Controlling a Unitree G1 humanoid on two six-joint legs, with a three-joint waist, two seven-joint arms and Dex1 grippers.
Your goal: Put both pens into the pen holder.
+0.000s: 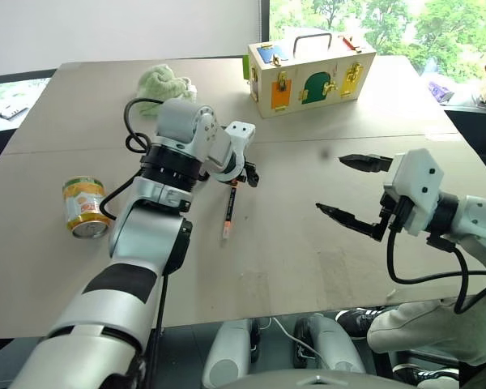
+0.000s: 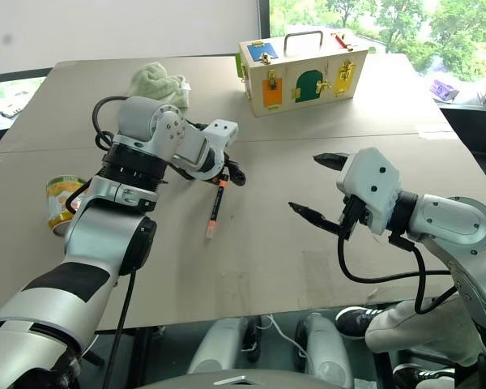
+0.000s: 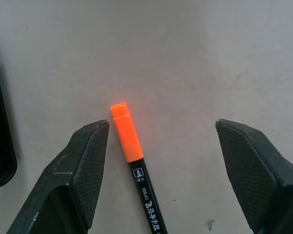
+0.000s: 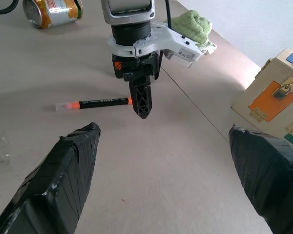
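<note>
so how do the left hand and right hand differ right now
The left hand points steeply down at the table, its fingers either side of the orange-capped pen; the right hand points roughly level above bare table, with nothing between its fingers. The left hand is poised to grasp; the right hand hangs apart from the pen. Both are open and hold nothing.

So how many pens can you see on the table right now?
1. The orange pen lies on the table between the fingers of the open left gripper, which is not yet gripping it. A second pen could be hidden behind the left arm.
</note>
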